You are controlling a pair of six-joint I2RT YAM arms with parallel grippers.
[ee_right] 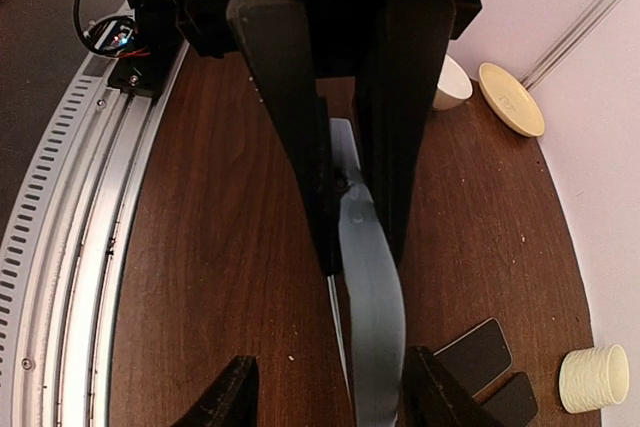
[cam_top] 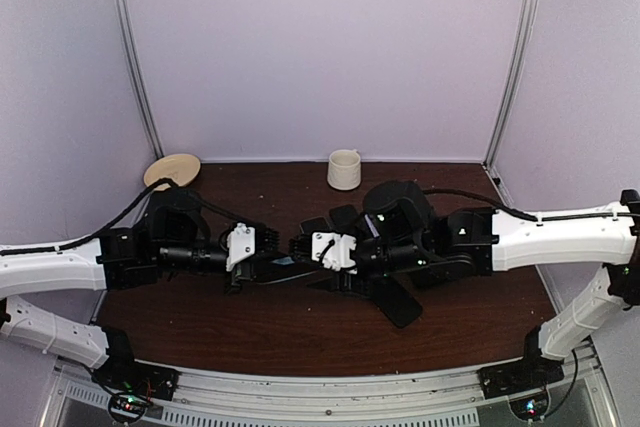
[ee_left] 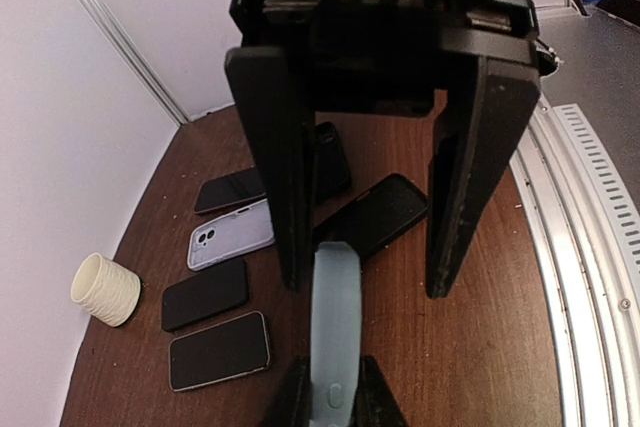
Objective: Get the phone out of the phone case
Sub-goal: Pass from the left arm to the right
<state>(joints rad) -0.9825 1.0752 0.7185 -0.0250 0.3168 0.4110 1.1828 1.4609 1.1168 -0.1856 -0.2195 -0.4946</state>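
Observation:
A pale blue phone case [ee_right: 372, 297] is held edge-up above the table between the two arms. My left gripper [ee_right: 358, 247] is shut on one end of it. The case looks bowed, and a thin silver edge [ee_right: 337, 332], apparently the phone, shows along its left side. My right gripper [ee_left: 368, 287] is open, its fingers [ee_left: 290, 177] on either side of the case's other end [ee_left: 335, 327]; the case lies close to the right finger. In the top view the left gripper [cam_top: 262, 269] and the right gripper [cam_top: 303, 252] meet at mid-table.
Several phones and cases lie on the brown table: a white case [ee_left: 230, 234], black phones [ee_left: 205, 294] [ee_left: 220, 349] and another [ee_left: 375, 217]. A cream cup [cam_top: 344, 169] and a tan dish [cam_top: 172, 170] stand at the back wall. A metal rail [ee_left: 590, 247] runs along the near edge.

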